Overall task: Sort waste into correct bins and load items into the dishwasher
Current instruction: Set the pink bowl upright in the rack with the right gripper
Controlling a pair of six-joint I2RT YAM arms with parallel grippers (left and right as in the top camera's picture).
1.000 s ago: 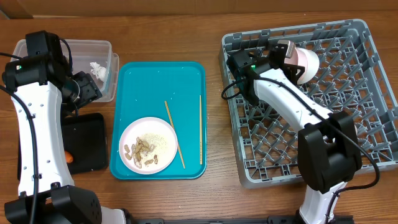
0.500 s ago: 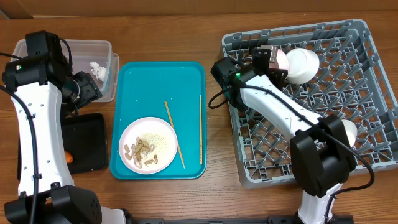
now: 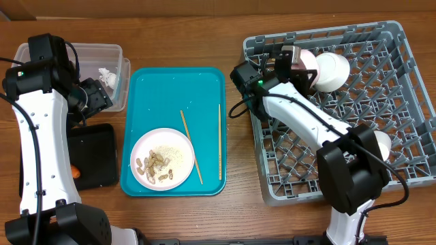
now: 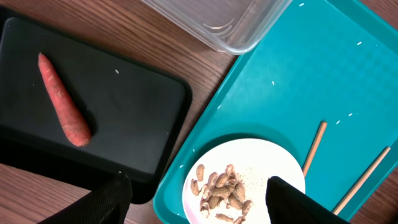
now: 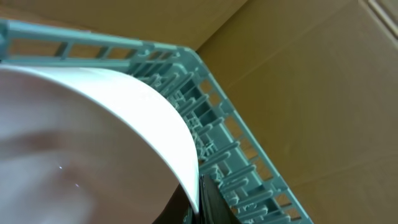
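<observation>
An orange carrot (image 4: pixel 62 99) lies flat on the black tray (image 4: pixel 143 124). Next to that tray, the clear tub (image 3: pixel 92 46) holds a crumpled white tissue (image 3: pixel 107 75). A round white plate (image 3: pixel 185 148) carries peanut shells (image 3: pixel 155 170) and rice crumbs (image 3: pixel 170 153), and two chopsticks (image 3: pixel 191 146) lie just to its right. In the grey dish rack (image 3: pixel 409 82), one white bowl (image 3: pixel 334 71) seems tipped on its side near the back edge. A second bowl (image 3: pixel 382 141) sits toward the right.

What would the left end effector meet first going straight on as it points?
Likely the near edge of the teal tray: the wrist view shows it between the fingers of the open left end effector. Depth is unclear; the plate of peanut shells could come first.
</observation>
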